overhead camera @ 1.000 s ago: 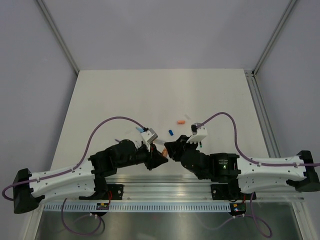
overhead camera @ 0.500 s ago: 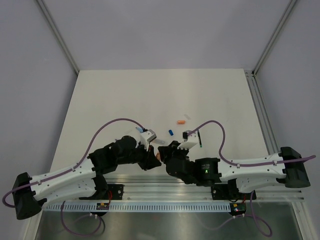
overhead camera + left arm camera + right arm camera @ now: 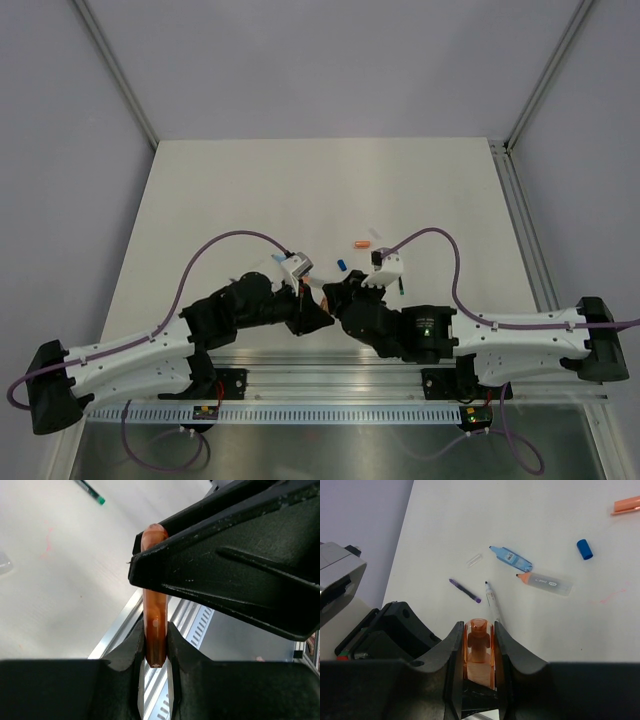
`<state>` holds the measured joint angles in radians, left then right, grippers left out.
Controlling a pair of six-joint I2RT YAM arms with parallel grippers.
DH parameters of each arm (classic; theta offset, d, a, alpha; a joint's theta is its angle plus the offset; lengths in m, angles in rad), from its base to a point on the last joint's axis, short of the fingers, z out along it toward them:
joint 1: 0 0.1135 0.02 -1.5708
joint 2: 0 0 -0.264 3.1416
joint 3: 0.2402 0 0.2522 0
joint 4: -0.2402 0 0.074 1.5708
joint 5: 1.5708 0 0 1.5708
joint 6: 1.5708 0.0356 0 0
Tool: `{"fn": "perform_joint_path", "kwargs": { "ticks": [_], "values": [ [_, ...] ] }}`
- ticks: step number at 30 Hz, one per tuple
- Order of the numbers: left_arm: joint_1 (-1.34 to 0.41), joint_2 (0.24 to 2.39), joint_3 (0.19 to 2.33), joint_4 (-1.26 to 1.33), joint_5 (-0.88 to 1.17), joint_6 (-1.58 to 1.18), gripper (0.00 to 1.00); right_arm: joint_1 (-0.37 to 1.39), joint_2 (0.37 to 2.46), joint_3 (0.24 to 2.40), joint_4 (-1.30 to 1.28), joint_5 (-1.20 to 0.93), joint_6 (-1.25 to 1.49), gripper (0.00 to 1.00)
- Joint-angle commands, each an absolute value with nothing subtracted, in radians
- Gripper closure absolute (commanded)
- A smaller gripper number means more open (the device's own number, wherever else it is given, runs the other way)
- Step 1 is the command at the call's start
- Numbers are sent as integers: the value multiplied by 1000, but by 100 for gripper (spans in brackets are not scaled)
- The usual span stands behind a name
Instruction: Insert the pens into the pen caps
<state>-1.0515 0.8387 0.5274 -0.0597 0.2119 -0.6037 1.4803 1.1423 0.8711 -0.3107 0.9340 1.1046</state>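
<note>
Two pincers pinch one translucent orange cap (image 3: 479, 652) between them, above the near edge of the counter (image 3: 560, 625). The right pincer (image 3: 477, 630) is pressed onto its sides. The left pincer (image 3: 155, 630) clamps its other end. Beyond lie a clear-barrelled pen (image 3: 545, 583), a blue cap (image 3: 585, 549) and a light blue marker (image 3: 511, 556).
</note>
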Motion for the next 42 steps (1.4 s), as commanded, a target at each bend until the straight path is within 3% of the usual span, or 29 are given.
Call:
{"fn": "perform_joint_path", "kwargs": {
  "ticks": [1, 9, 14, 21, 23, 24, 30, 34, 42],
  "values": [
    [-1074, 801, 560, 405, 104, -612, 100, 1474, 1141, 920, -388, 716, 1059, 77],
    [-1141, 839, 520, 419, 74, -640, 100, 1402, 1091, 997, -451, 745, 950, 73],
    [-1166, 859, 529, 429, 48, -638, 100, 1388, 1098, 1041, -505, 756, 931, 64],
    [-1186, 891, 548, 437, 35, -640, 100, 1385, 1121, 1063, -522, 778, 923, 62],
    [-1189, 893, 548, 437, 26, -640, 100, 1384, 1135, 1075, -540, 791, 925, 71],
    [-1190, 891, 548, 433, 22, -641, 100, 1384, 1135, 1075, -543, 792, 930, 84],
    [-1190, 836, 571, 378, -72, -608, 100, 1393, 1127, 979, -522, 756, 1032, 99],
    [-1180, 815, 649, 322, -158, -535, 100, 1476, 1167, 887, -482, 756, 1153, 100],
    [-1072, 816, 782, 270, -46, -491, 100, 1526, 1312, 887, -425, 709, 1223, 100]
  ]
}}
